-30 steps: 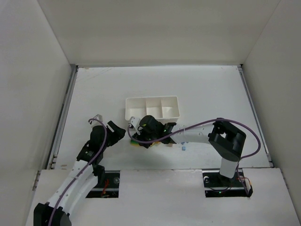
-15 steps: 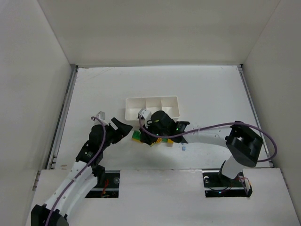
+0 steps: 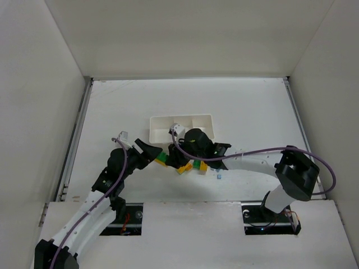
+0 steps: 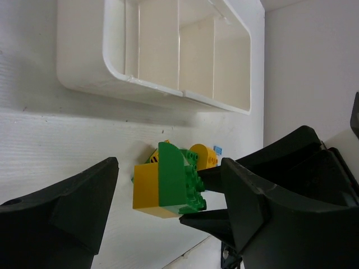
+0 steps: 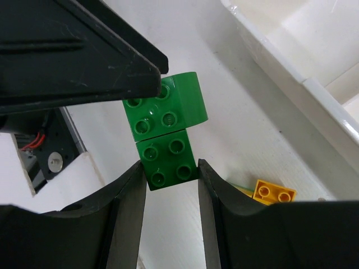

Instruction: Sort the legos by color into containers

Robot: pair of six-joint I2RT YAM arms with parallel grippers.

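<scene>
Seen from above, the white tray (image 3: 162,117) sits just above the middle of the frame. What my right arm leaves uncovered of its three compartments looks bare. My left gripper (image 3: 155,154) and right gripper (image 3: 171,160) meet just below the tray's lower left corner, at a green brick (image 3: 162,158). Yellow bricks (image 3: 183,167) lie beside them, and a pale blue brick (image 3: 219,176) lies apart toward the lower right.

In my left wrist view the tray (image 4: 112,67) fills the top of the frame, and all three compartments are empty. Low in the centre hangs a stuck-together block: the green brick (image 4: 176,179) with a yellow slab (image 4: 145,193) on its left face. My left fingers (image 4: 61,207) stand wide on either side of it with a gap showing, so that gripper is open and holds nothing. Behind the block, a round yellow piece (image 4: 202,157) lies on the table.

In my right wrist view the right gripper (image 5: 170,168) is clamped on the green brick at centre frame. A second green brick (image 5: 165,109) is joined above it. A left finger (image 5: 73,56) crosses the upper left, its edge over that second brick. I cannot tell whether it touches.

I judge the sorting has not begun. Nothing is in any compartment, every brick is left to place, and this block probably needs pulling apart first.
</scene>
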